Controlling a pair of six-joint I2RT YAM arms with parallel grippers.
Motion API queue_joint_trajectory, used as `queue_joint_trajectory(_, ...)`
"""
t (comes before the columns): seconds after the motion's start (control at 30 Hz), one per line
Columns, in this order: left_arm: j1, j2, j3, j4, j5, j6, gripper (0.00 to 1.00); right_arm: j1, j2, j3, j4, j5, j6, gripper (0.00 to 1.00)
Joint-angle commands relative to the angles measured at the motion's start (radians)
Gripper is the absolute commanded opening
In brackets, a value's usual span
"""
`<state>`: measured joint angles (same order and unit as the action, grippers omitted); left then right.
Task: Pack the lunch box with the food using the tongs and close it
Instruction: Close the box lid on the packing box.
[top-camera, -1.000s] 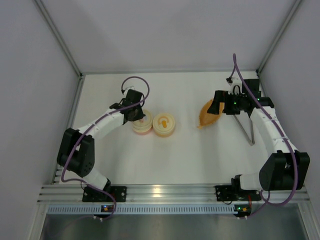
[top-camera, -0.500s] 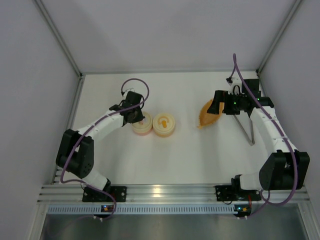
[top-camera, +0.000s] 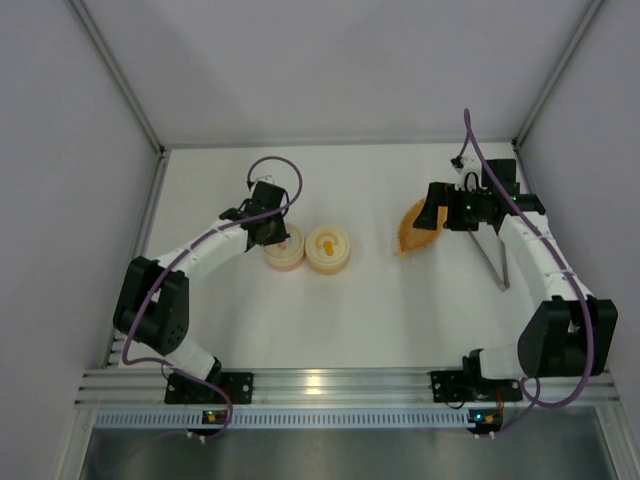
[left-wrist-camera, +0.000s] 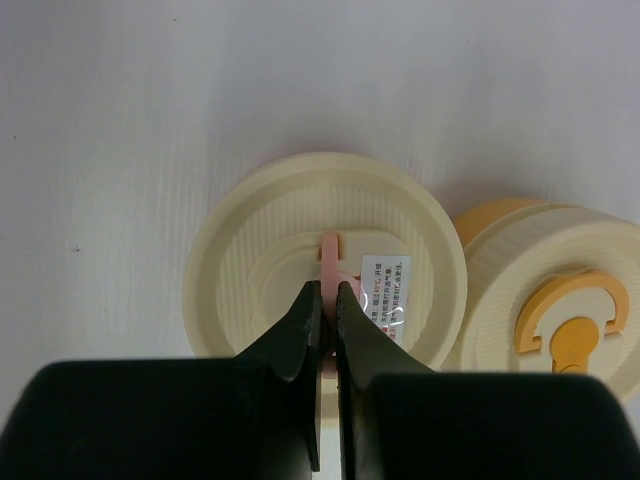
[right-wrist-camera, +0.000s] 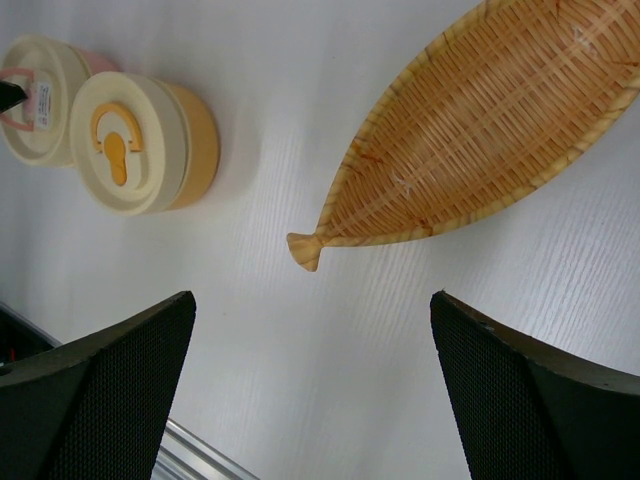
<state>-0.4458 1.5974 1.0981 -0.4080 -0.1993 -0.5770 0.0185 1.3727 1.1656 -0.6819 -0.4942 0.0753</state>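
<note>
The lunch box stands as two round lidded containers side by side, a pink one (top-camera: 286, 252) (right-wrist-camera: 38, 70) and an orange one (top-camera: 328, 249) (left-wrist-camera: 560, 300) (right-wrist-camera: 140, 140). My left gripper (top-camera: 268, 232) (left-wrist-camera: 325, 290) is shut on the thin pink tab (left-wrist-camera: 331, 252) that stands up from the pink container's cream lid (left-wrist-camera: 250, 260). My right gripper (top-camera: 432, 215) (right-wrist-camera: 312, 300) hangs wide open above the woven leaf-shaped dish (top-camera: 410, 240) (right-wrist-camera: 480, 140), with nothing between its fingers. The silver tongs (top-camera: 492, 258) lie on the table under the right arm. No food shows; the dish looks empty in the right wrist view.
White walls and a metal frame enclose the table (top-camera: 380, 320). The aluminium rail (top-camera: 320, 385) with both arm bases runs along the near edge. A printed sticker (left-wrist-camera: 388, 290) sits on the pink container's lid.
My left gripper has tipped slightly to the right while staying shut on the tab. The right arm and the containers have not visibly moved.
</note>
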Motion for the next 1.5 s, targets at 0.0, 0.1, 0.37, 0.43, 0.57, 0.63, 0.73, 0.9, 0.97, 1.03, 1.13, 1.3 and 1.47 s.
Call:
queue_joint_trajectory(0.0,-0.004,0.018,0.029,0.012,0.055,0.048,0.0,-0.006,0.0,0.014,0.045,-0.012,0.004,0.99)
queue_joint_trajectory(0.1,-0.002,0.021,0.02,0.014,0.072,0.071,0.0,-0.006,0.002,0.016,0.042,-0.014,0.004,0.99)
queue_joint_trajectory(0.37,-0.005,0.03,0.032,0.001,0.087,0.173,0.0,-0.006,0.011,0.017,0.045,-0.023,0.009,0.99)
queue_joint_trajectory(0.43,-0.005,0.033,0.025,0.011,0.121,0.221,0.0,-0.006,0.015,0.019,0.045,-0.024,0.007,0.99)
queue_joint_trajectory(0.57,-0.005,0.032,0.013,0.04,0.305,0.316,0.0,-0.006,0.019,0.023,0.039,-0.026,0.006,0.99)
queue_joint_trajectory(0.63,-0.005,0.044,0.017,0.032,0.359,0.383,0.0,-0.006,0.019,0.025,0.039,-0.03,0.001,0.99)
queue_joint_trajectory(0.73,-0.004,0.064,0.028,0.008,0.46,0.471,0.0,-0.006,0.02,0.025,0.035,-0.033,-0.003,0.99)
queue_joint_trajectory(0.9,-0.001,0.104,0.043,-0.035,0.573,0.618,0.0,-0.006,0.022,0.028,0.033,-0.04,-0.008,0.99)
queue_joint_trajectory(0.97,0.002,0.113,0.045,-0.055,0.604,0.664,0.0,-0.006,0.022,0.029,0.033,-0.043,-0.008,0.99)
queue_joint_trajectory(1.03,0.002,0.122,0.045,-0.067,0.652,0.742,0.0,-0.006,0.022,0.029,0.033,-0.044,-0.008,0.99)
queue_joint_trajectory(1.13,0.002,0.136,0.049,-0.113,0.724,0.848,0.0,-0.006,0.022,0.029,0.031,-0.047,-0.009,0.99)
queue_joint_trajectory(1.3,0.001,0.151,0.051,-0.184,0.775,1.009,0.0,-0.006,0.026,0.032,0.031,-0.053,-0.011,0.99)
queue_joint_trajectory(1.47,0.002,0.176,0.045,-0.248,0.81,1.097,0.0,-0.006,0.031,0.039,0.03,-0.06,-0.009,0.99)
